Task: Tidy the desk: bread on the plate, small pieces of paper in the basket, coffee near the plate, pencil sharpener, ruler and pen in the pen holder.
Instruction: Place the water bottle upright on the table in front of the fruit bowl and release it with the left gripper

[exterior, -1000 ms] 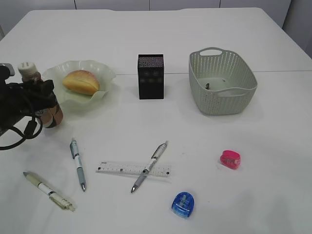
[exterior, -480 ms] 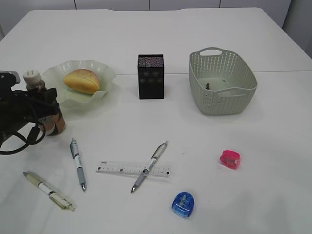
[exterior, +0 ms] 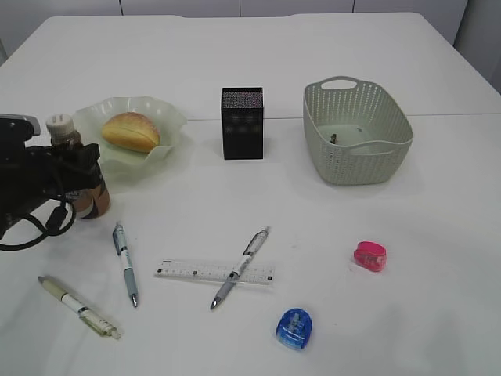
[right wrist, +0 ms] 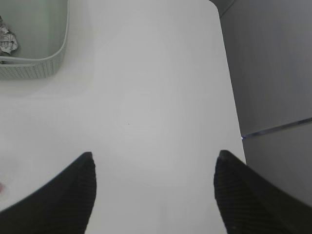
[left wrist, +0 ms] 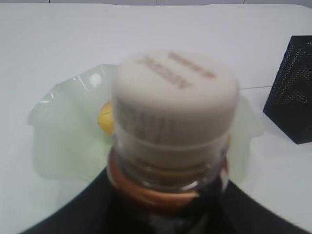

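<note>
Bread [exterior: 130, 131] sits on the plate [exterior: 160, 116]; left pincer [exterior: 74, 176] clamps the coffee [exterior: 78, 176] beside it, right pincer [right wrist: 153, 195] spread, empty. Pens [exterior: 124, 263], ruler [exterior: 214, 272] and sharpeners [exterior: 293, 327] await on the counter [exterior: 329, 55], pen holder [exterior: 242, 123] behind, paper in basket [exterior: 356, 129].

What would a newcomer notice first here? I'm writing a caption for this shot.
First the left gripper, closed on the coffee at the desk's left edge beside the plate with the bread. Then the loose pens and ruler up front, with the blue sharpener and the pink sharpener to their right.
</note>
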